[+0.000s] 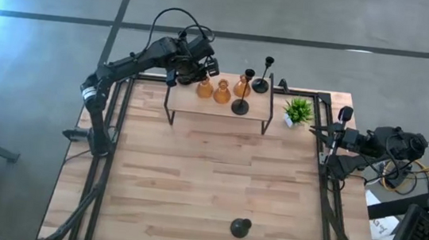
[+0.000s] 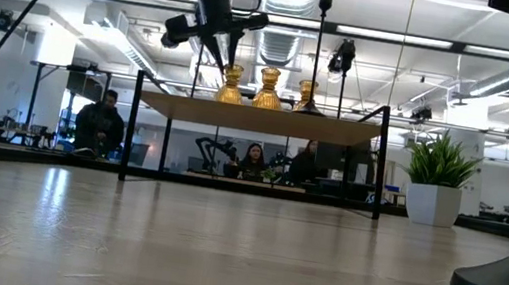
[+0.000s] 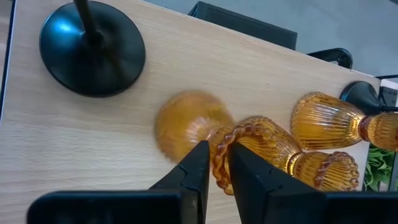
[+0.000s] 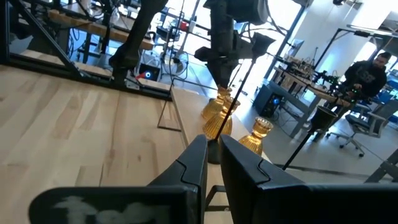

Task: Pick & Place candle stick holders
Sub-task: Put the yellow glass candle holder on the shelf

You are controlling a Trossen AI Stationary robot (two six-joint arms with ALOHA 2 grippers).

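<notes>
My left pincer pinches the scalloped rim of a ribbed amber glass candle holder, seemingly resting on the raised wooden shelf beside two more amber holders and a black domed-base stem holder. My right pincer waits clenched and empty at the table's right edge.

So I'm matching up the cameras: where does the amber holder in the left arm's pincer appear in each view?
High: amber holder, leftmost on shelf.
Low: leftmost on shelf.
Left wrist: rim between fingertips.
Right wrist: behind the black stem.
Shared landmark: the other two amber holders.
</notes>
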